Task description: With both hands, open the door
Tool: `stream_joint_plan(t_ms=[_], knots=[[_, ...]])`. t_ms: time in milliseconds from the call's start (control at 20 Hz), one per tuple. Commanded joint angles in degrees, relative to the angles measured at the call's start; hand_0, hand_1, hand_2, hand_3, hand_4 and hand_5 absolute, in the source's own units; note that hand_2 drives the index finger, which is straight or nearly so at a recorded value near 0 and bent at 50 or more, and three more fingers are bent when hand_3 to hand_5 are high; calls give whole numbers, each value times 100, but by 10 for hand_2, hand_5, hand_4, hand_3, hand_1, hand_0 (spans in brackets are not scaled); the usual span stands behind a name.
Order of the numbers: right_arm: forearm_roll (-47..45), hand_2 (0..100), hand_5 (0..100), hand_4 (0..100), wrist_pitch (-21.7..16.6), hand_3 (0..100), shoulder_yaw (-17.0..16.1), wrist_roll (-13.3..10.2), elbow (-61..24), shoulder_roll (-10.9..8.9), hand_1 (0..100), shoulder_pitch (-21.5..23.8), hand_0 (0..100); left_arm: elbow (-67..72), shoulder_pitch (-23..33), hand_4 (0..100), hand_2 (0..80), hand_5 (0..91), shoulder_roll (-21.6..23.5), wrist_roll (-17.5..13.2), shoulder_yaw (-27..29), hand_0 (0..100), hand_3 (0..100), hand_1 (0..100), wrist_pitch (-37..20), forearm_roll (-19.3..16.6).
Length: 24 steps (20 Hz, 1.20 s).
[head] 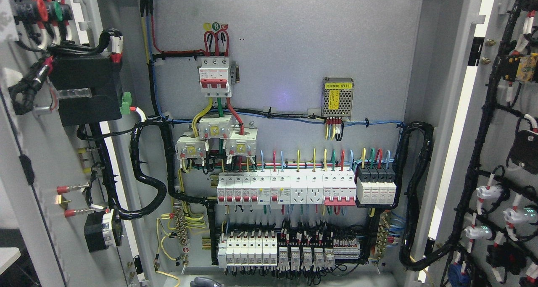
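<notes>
Both grey metal cabinet doors, the left door (38, 161) and the right door (504, 152), look swung wide open at the frame's edges, so the job seems basically done. Only a dark grey bit at the bottom centre (206, 282) might be a hand, and I can't tell its fingers' state. Main risk I'd guess: an arm snagging the black wire looms (147, 169) or exposed white breakers (260, 188).

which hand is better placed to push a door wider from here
Hard to call. Both doors, left door and right door, already stand swung open, showing the back panel. Only a grey sliver of a hand peeks in at the bottom edge, nearer the left door, but its side is unclear.
</notes>
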Motion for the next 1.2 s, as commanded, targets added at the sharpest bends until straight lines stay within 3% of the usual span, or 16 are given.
stream_joint_plan(t_ms=[0, 100, 351, 501, 701, 851, 1052, 1152], knots=[[6, 0, 0, 0, -463, 0, -319, -150, -462, -457, 0, 620, 107, -2551, 818, 31, 0, 0, 33, -98, -791, 0, 0, 0, -22, 16], [15, 0, 0, 0, -622, 0, -442, -195, -698, -527, 0, 804, 107, -3149, 1003, 31, 0, 0, 85, -107, -1064, 0, 0, 0, -21, 147], [24, 0, 0, 0, -640, 0, -723, -195, -1489, -966, 0, 1384, 107, -4985, 1538, 31, 0, 0, 410, -107, -1697, 0, 0, 0, -22, 605], [24, 0, 0, 0, -736, 0, -1092, -186, -1789, -1308, 0, 1920, 106, -6136, 1829, 31, 0, 0, 892, -98, -2215, 0, 0, 0, -22, 1148], [24, 0, 0, 0, -1447, 0, -1382, -177, -2009, -1730, 0, 2605, 107, -7114, 1830, 31, 0, 0, 1666, -98, -2709, 0, 0, 0, -83, 1686], [24, 0, 0, 0, -2220, 0, -1576, -159, -2009, -2003, 0, 3098, 107, -7265, 1768, 32, 0, 0, 1825, -116, -2683, 0, 0, 0, -643, 1704], [24, 0, 0, 0, -2950, 0, -1883, -133, -2009, -2276, 0, 3599, 107, -7580, 1654, 31, 0, 0, 1869, -274, -2665, 0, 0, 0, -979, 1756], [24, 0, 0, 0, -3249, 0, -1980, -133, -2009, -2407, 0, 3837, 107, -7783, 1593, 31, 0, 0, 1931, -265, -2682, 0, 0, 0, -1181, 1958]])
